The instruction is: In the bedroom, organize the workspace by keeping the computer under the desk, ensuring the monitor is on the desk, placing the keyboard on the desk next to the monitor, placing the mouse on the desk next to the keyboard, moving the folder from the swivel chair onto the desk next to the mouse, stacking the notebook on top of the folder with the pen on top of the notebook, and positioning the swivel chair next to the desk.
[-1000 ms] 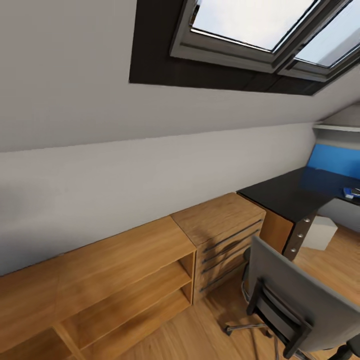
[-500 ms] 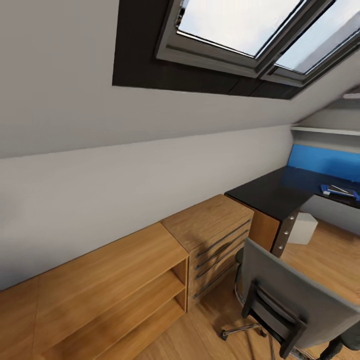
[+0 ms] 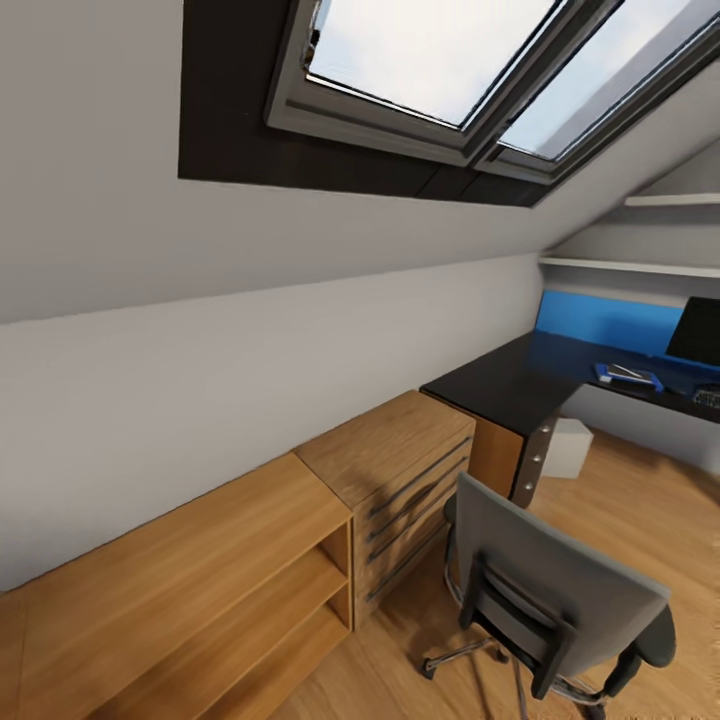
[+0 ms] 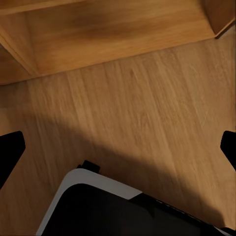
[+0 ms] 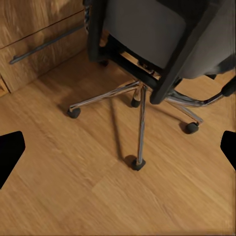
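The swivel chair (image 3: pixel 552 588) stands close in front with its grey back toward me, and its chrome star base (image 5: pixel 141 101) lies under my right gripper (image 5: pixel 118 147). Beyond it is the black-topped desk (image 3: pixel 500 385). The blue folder (image 3: pixel 612 378) lies on the desk with a small dark notebook (image 3: pixel 631 372) on top. The monitor (image 3: pixel 700 330) and a corner of the keyboard (image 3: pixel 708 397) sit at the right edge. The light grey computer (image 3: pixel 570 447) stands on the floor under the desk. Mouse and pen are too small to make out. My left gripper (image 4: pixel 118 150) hangs open over bare floor; the right is open too.
A light-wood dresser (image 3: pixel 400 450) and a low open shelf unit (image 3: pixel 200 560) run along the sloped wall at the left. A blue wall panel (image 3: pixel 610 320) backs the desk, with skylights above. My own base (image 4: pixel 98 209) shows below the left gripper.
The whole head view has slid left as the camera turned right, bringing the monitor and the keyboard corner into sight. The things themselves have not moved.
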Robot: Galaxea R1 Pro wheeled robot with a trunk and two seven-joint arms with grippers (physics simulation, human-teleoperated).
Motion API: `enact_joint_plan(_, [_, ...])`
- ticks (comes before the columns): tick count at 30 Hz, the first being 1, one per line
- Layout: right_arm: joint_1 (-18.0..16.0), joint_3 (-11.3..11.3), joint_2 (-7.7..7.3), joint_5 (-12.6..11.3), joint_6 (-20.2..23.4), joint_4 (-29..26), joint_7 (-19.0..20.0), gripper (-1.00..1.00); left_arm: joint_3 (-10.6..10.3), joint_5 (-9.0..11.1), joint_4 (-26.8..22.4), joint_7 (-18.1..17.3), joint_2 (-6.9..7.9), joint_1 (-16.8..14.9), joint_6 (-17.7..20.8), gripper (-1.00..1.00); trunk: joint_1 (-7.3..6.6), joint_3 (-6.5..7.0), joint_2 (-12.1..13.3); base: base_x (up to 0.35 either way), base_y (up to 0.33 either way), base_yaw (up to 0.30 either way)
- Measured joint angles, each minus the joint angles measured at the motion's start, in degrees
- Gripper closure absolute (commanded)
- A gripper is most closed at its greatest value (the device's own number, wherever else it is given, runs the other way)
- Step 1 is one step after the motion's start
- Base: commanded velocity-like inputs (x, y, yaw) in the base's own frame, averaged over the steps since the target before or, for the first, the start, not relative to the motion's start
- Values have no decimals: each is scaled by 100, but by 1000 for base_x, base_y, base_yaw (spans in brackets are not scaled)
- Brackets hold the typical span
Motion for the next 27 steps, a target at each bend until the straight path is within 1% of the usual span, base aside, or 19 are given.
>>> enact_joint_plan(27, [-2,0,0,0,-1,0,-5,-100,0,0,-1,0,0,-2,-1,-100,1,172,-6,0,0,-210])
